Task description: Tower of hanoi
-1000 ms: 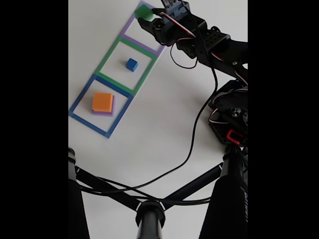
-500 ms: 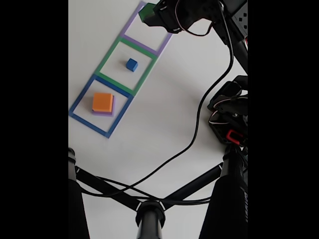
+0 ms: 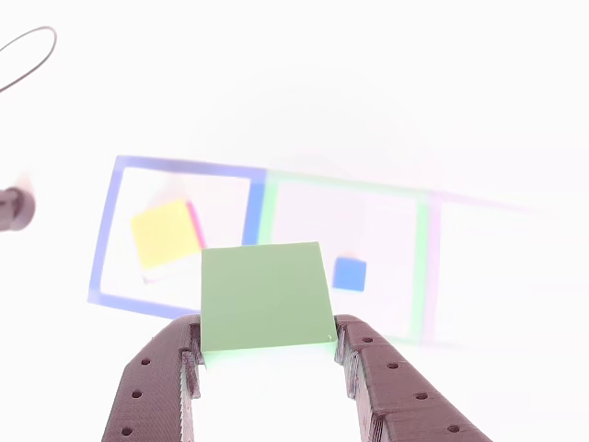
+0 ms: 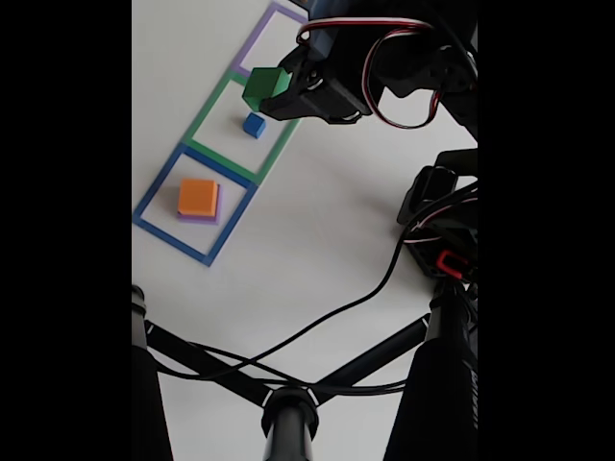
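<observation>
Claw (image 4: 272, 94) was clamped on a matte green foam square block (image 4: 263, 86) — in the other view the block (image 3: 266, 296) sat pinched between the two dark perforated fingers (image 3: 156, 387), flat face up. In the fixed view the block hung above the white worktop (image 4: 317, 240), over the far edge of the green flat square outline (image 4: 209, 111), just beside the small blue foam cube (image 4: 254, 125). Blue cube sat inside that green outline; in the other view it (image 3: 349, 273) showed just right of the held block. Orange foam block (image 4: 198, 196) was stacked on the wider flat purple foam slab (image 4: 217, 207), both inside the blue flat square outline (image 4: 154, 191). Purple flat square outline (image 4: 252, 43) lay at the far end of the row, partly covered by the arm. Other view was badly overexposed — orange block (image 3: 164, 233) read as yellow there. Black cables (image 4: 375, 288) trailed across the worktop.
</observation>
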